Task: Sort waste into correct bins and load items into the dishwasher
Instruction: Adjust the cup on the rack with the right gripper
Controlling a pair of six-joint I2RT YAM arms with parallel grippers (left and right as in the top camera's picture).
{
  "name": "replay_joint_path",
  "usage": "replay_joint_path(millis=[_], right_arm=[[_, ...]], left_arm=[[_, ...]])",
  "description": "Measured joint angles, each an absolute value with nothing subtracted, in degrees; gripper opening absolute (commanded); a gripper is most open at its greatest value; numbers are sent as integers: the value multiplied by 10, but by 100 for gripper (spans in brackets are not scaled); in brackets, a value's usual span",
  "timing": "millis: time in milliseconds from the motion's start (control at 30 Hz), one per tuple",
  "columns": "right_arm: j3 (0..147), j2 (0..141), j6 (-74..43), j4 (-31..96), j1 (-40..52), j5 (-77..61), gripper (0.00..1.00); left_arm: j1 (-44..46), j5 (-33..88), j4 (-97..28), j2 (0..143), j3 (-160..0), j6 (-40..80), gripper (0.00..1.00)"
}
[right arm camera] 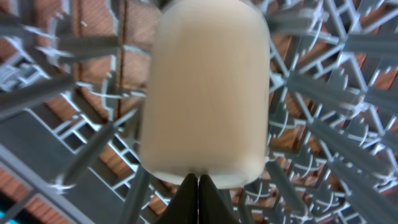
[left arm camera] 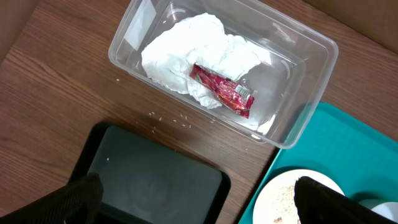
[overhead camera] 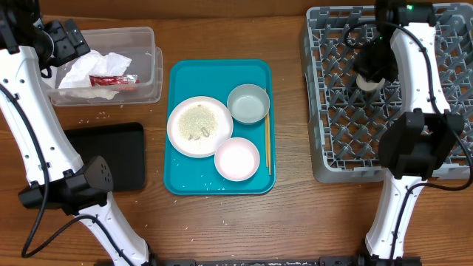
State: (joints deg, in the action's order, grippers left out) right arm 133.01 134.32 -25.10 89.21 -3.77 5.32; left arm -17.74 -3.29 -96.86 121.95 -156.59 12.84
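My right gripper (overhead camera: 369,70) is shut on the rim of the small white cup (overhead camera: 368,83) over the grey dish rack (overhead camera: 347,133). In the right wrist view the cup (right arm camera: 205,87) fills the frame above the closed fingers (right arm camera: 199,193), with rack pegs (right arm camera: 336,143) around it. My left gripper (left arm camera: 199,205) is open and empty, high above the clear tub. The clear tub (left arm camera: 311,93) holds the white napkin (left arm camera: 180,56) and the red wrapper (left arm camera: 221,90). The large plate (overhead camera: 199,125) with rice, the white dish (overhead camera: 237,158), the grey bowl (overhead camera: 248,103) and the chopsticks (overhead camera: 267,140) lie on the teal tray (overhead camera: 181,185).
Loose rice grains (left arm camera: 168,117) lie on the wooden table between the tub and the black tray. The left arm's base stands at the front left and the right arm's base at the front right, beside the rack.
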Motion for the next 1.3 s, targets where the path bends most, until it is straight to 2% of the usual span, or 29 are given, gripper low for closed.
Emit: replay_joint_path(millis=[633,1000,1300], right_arm=[[1325,1336,-252,802,-39,133,4],[1394,1336,-250,824,-49,138,8],[1412,1337,-244,877,-49,103,7]], left_arm=[[-177,-33,-969,1220,-1566,128,100],[-177,-33,-969,1220,-1566,128,100],[-177,-33,-968,1220,-1566,128,100]])
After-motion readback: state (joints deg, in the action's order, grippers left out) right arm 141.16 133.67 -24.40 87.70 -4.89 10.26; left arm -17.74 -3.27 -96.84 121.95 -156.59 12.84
